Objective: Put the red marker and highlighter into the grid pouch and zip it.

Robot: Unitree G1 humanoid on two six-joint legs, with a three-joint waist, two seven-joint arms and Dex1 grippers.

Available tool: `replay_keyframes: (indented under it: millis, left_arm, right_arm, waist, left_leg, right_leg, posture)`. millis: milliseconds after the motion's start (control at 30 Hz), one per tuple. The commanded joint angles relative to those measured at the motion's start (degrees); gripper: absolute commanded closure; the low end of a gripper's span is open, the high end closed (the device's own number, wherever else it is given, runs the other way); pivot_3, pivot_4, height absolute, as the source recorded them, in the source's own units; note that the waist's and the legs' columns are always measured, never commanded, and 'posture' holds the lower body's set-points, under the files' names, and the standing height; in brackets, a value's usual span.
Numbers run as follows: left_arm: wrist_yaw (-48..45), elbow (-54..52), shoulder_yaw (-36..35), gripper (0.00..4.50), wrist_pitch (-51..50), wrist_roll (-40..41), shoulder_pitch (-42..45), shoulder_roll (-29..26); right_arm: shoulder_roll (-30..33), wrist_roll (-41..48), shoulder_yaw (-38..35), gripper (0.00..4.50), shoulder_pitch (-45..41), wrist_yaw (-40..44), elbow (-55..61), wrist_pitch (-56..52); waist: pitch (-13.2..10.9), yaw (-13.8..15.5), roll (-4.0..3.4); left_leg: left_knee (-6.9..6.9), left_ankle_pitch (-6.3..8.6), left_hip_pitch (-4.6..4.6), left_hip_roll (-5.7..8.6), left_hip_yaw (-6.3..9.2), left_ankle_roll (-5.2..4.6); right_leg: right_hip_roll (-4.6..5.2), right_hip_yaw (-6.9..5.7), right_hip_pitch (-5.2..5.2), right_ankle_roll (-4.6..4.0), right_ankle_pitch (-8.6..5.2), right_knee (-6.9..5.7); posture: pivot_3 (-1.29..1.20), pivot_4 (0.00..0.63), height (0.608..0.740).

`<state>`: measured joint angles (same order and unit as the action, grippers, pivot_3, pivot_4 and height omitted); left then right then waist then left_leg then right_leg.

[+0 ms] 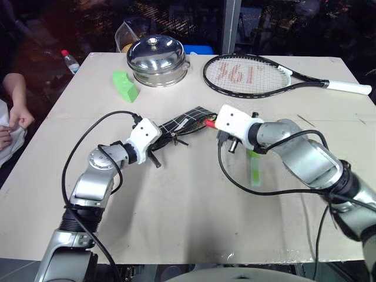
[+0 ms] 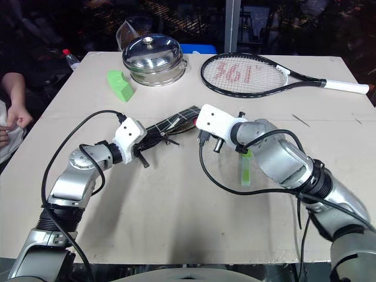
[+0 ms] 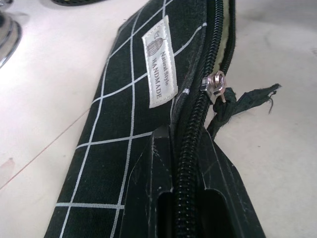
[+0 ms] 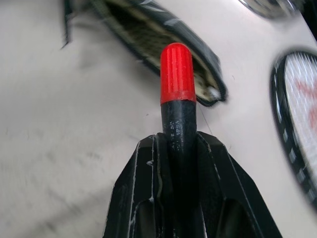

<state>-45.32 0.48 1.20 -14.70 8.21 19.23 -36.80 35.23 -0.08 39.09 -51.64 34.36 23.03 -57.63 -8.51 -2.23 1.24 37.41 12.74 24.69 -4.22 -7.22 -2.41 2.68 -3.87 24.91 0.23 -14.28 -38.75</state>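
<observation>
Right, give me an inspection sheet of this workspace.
Surface: beige table, a seam across it.
Job's things: pouch unzipped; marker red cap toward its opening; highlighter lying loose on the table.
Clutter: green block, lidded steel pot, racket.
Grippers: left gripper shut on the pouch's edge; right gripper shut on the marker.
Cables: black cable looping at each arm.
Surroundings: a person's hand at the table's left; bottle behind.

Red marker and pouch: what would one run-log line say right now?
left gripper: shut on grid pouch | right gripper: shut on red marker, at pouch mouth | highlighter: on table
</observation>
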Motion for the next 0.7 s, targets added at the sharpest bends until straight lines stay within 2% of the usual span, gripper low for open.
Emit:
replay_keyframes:
  millis: [33,267,367,500,700]
  left_arm:
    - [-1.15,-4.17,0.54,4.5,0.0,1.17,0.68,0.42]
    - [-3.15,-8.5,2.01,4.5,-0.39,1.69,-0.54,0.52]
    - [-3.79,-10.99,2.46,4.5,-1.3,2.62,-0.96,1.07]
    - [-4.01,-12.57,3.41,4.5,-2.13,2.67,-1.23,1.78]
    - [-4.19,-13.37,3.52,4.5,-2.62,2.81,-1.59,2.03]
  right_arm:
    - [0.38,-7.65,6.2,4.33,-4.83,2.54,-4.47,8.35]
    - [-2.8,-16.65,10.13,4.33,-7.62,5.62,-12.25,19.15]
    - [-3.62,-20.28,11.18,4.33,-8.01,6.98,-14.78,27.75]
    - [-5.96,-20.93,10.15,4.33,-8.87,9.71,-19.53,39.28]
    - [-7.28,-23.25,8.92,4.33,-11.03,14.72,-25.5,50.62]
  waist:
    - [0.0,0.0,0.0]
    - [0.0,0.25,0.0]
    - [0.0,0.25,0.0]
    - [0.0,0.19,0.0]
    - [-0.01,0.19,0.0]
  left_leg:
    - [0.02,0.0,-0.01,0.0,-0.03,0.0]
    - [0.03,-0.12,0.04,0.01,-0.11,0.21]
    - [0.03,-0.13,0.03,0.0,-0.12,0.21]
    - [0.04,-0.13,0.0,0.0,-0.14,0.22]
    - [0.06,-0.14,-0.02,-0.01,-0.16,0.24]
  right_leg:
    - [0.0,0.01,0.01,0.0,0.0,-0.02]
    - [0.0,0.01,0.02,0.0,0.01,-0.01]
    - [0.0,0.0,0.03,0.0,0.01,-0.03]
    - [-0.01,0.01,0.03,0.0,0.01,-0.06]
    - [-0.03,0.03,0.03,0.0,0.01,-0.09]
  posture:
    - [0.0,0.15,0.74]
    - [0.0,0.15,0.74]
    - [0.0,0.15,0.74]
    - [0.0,0.15,0.74]
    - [0.0,0.15,0.74]
